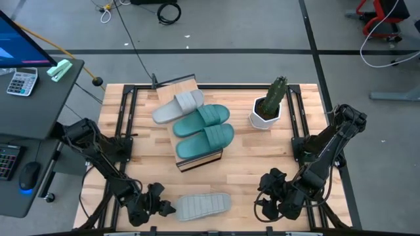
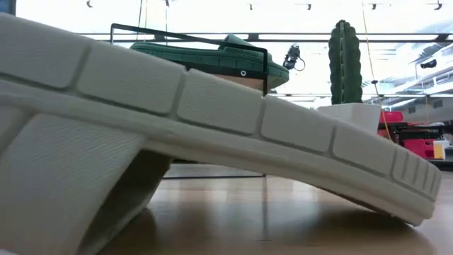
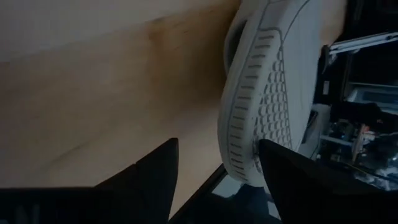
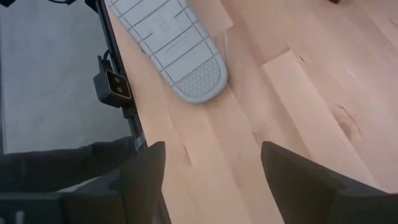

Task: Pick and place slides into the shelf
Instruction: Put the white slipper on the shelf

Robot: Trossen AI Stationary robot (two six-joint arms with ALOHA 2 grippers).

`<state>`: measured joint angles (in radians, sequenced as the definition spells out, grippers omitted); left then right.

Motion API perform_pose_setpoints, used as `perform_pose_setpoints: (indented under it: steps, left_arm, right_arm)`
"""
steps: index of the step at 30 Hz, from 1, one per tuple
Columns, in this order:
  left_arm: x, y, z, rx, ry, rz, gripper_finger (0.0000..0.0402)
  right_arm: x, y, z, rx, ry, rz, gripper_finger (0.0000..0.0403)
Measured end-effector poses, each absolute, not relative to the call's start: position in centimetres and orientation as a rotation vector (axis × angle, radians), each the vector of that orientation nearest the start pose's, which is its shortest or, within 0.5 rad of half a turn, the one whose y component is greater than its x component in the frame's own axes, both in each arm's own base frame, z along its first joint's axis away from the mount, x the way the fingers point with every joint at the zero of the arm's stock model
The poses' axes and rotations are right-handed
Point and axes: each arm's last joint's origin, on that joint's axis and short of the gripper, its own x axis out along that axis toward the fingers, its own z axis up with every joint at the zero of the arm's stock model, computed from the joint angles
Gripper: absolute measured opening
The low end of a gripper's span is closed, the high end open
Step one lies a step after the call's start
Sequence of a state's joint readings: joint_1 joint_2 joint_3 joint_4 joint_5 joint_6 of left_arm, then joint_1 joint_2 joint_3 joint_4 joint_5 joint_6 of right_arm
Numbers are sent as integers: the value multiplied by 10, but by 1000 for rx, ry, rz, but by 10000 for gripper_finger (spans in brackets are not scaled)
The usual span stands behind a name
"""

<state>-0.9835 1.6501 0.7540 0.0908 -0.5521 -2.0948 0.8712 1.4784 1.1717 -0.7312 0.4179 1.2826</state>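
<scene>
- Three slides are seen lying on the shelf (image 1: pixel 191 157) at mid-table: one pale grey slide (image 1: pixel 178 107) at the far end and two teal slides (image 1: pixel 204 129) side by side nearer the front.
- The fourth, a loose grey slide (image 1: pixel 204 205), lies sole-up on the tabletop (image 1: pixel 256 157) close to the near edge, between the two arms (its ribbed sole fills the low view).
- Its long axis is judged to run across the table, roughly along the near edge, from one gripper toward the other.
- The left gripper (image 1: pixel 156 204) is placed right at the slide's left end; in the left wrist view its fingers (image 3: pixel 152 180) are spread, with the slide's edge lying against or just beside the inner side of one finger. Nothing is pinched.
- The right gripper (image 1: pixel 269 203) is held near the slide's other end but apart from it; its fingers (image 4: pixel 144 177) stand spread over bare wood, empty.
- The left arm is judged the nearer, the slide lying directly ahead of its open fingers.
- The shelf lies beyond the slide, toward the table's middle; a free place is not clearly seen on it.
</scene>
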Motion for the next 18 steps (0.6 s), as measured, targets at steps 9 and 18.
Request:
perform_pose_setpoints:
  steps: [9, 18]
  left_arm:
    - [187, -247, 152, -1486, 602, 289, 221]
    - [191, -245, 153, -1465, 588, 273, 216]
  right_arm:
    - [202, 215, 269, 560, 889, -194, 273]
    - [206, 211, 269, 566, 880, -213, 268]
